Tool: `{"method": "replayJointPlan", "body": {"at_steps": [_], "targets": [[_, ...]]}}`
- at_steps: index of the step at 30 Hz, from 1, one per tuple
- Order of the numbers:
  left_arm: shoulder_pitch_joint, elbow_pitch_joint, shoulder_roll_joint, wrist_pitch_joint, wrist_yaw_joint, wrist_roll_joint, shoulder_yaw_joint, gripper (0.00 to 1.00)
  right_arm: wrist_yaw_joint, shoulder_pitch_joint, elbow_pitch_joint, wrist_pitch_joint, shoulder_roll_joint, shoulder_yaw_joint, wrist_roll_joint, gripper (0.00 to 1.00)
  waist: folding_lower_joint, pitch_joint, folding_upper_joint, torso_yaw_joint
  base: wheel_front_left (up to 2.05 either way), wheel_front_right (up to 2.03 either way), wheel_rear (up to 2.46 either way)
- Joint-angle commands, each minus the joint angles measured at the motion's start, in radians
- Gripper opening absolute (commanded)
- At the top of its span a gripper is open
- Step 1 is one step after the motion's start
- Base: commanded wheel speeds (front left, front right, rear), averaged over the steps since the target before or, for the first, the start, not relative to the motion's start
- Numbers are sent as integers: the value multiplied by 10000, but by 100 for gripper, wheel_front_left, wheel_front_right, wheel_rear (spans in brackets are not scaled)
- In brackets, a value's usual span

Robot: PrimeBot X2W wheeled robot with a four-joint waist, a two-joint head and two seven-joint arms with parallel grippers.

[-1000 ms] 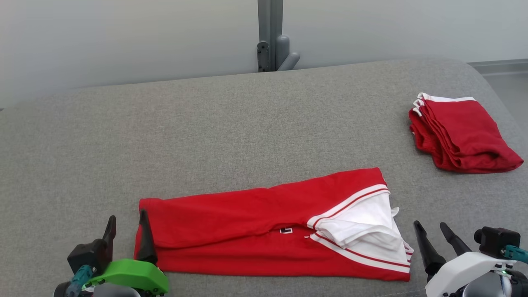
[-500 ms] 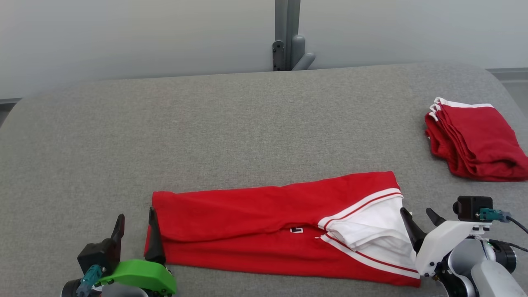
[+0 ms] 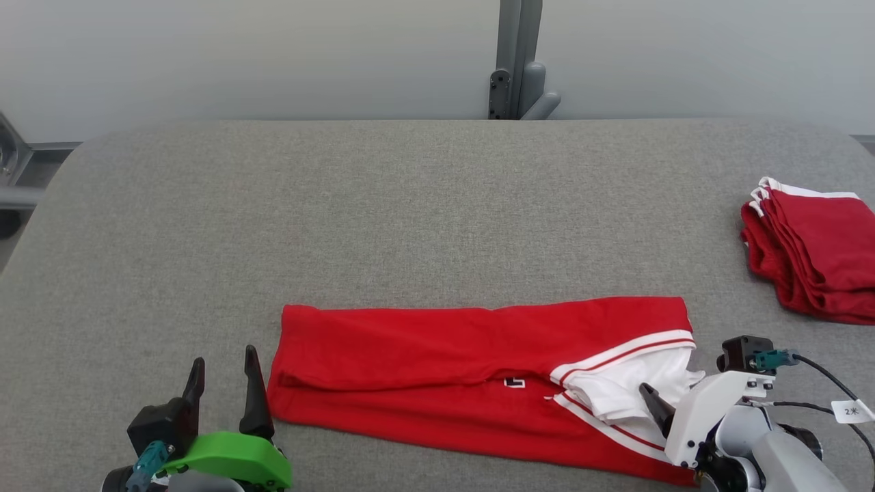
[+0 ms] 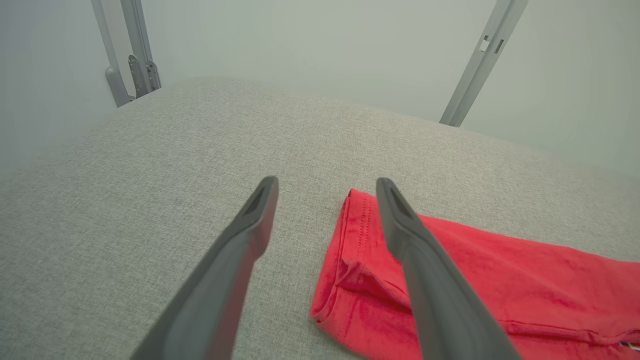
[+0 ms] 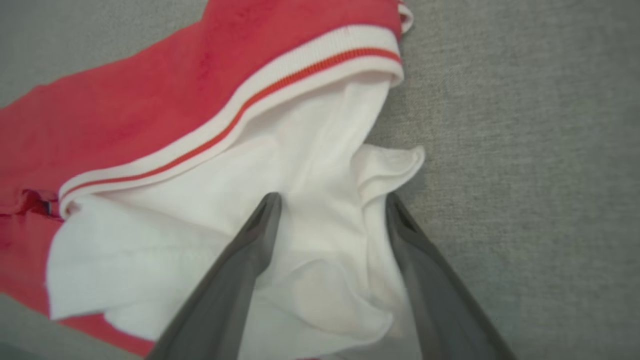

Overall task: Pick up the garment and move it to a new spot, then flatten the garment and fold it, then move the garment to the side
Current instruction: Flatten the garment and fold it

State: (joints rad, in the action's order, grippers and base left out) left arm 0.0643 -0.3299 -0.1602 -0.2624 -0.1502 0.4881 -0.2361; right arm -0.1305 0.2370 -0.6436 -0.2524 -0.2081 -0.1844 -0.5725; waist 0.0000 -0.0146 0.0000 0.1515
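**Both pairs of fingers open at the two ends of a folded garment**

The left fingers (image 3: pixel 254 396), two long dark prongs on a green-shelled wrist, stand spread wide and hold nothing. In the left wrist view one of these fingers (image 4: pixel 250 240) lies over bare surface. The other crosses the stitched hem at the near end of the long folded red fabric garment with a white-and-red striped band and white lining (image 3: pixel 424 355). The corner of that hem (image 4: pixel 350 235) falls between the two tips. Contact with the cloth cannot be judged.

The right fingers (image 3: pixel 656 406), on a white wrist, are likewise fully parted with nothing gripped. In the right wrist view they (image 5: pixel 240 270) straddle the rumpled white lining at the garment's (image 5: pixel 150 100) opposite end. The striped band runs just beyond the tips and red cloth lies further out. Whether the tips press on the lining cannot be told.

The garment lies flat between the two pairs of fingers on the grey fabric-covered counter (image 3: pixel 410 205). Well beyond the right fingers, near the counter's edge, sits a stack of folded red garments with white trim (image 3: pixel 820 260). Past the counter's far edge, a grey metal post (image 3: pixel 516 61) rises against a pale wall.
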Motion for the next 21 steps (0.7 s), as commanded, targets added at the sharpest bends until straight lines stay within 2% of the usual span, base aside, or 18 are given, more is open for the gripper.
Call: {"method": "replayJointPlan", "body": {"at_steps": [1, 10, 11, 12, 13, 14, 16, 17, 18, 21], "targets": [[-162, -20, 34, -21, 26, -104, 35, 100, 0, 94, -229, -31, 109, -144, -105, 100, 0, 14, 0, 17, 0, 0, 0], [-219, -54, 77, -22, 110, -221, 109, 100, -2, 695, -1438, 56, 404, -1102, 390, 100, 0, 69, 0, 28, 0, 0, 0], [-231, -58, 82, -22, 115, -229, 111, 100, -2, 768, -1631, 82, 443, -1155, 518, 81, 0, 76, 0, 31, 0, 0, 0], [-242, -65, 89, -22, 122, -244, 109, 100, -2, 827, -1820, 119, 489, -1192, 632, 48, 0, 84, 0, 34, 0, 0, 0], [-248, -73, 92, -22, 130, -245, 112, 100, -2, 891, -2017, 128, 537, -1209, 705, 35, 0, 94, 0, 37, 0, 0, 0], [-249, -76, 96, -22, 135, -258, 116, 100, 0, 944, -2211, 176, 565, -1205, 755, 29, 0, 100, 0, 37, 0, 0, 0], [-245, -82, 91, -22, 144, -279, 127, 100, 12, 1079, -2558, 333, 570, -1091, 869, 9, 0, 111, 0, 34, 0, 0, 0], [-250, -86, 88, -22, 147, -291, 133, 100, 15, 1144, -2710, 428, 552, -1032, 912, 3, 0, 116, 0, 30, 0, 0, 0], [-258, -82, 86, -22, 151, -293, 146, 100, 20, 1212, -2836, 507, 533, -995, 943, 0, 0, 119, 0, 20, 0, 0, 0], [-310, -67, 66, -22, 143, -308, 194, 100, 23, 1363, -3031, 785, 519, -988, 931, 0, 0, 125, 0, -47, 0, 0, 0]]}}
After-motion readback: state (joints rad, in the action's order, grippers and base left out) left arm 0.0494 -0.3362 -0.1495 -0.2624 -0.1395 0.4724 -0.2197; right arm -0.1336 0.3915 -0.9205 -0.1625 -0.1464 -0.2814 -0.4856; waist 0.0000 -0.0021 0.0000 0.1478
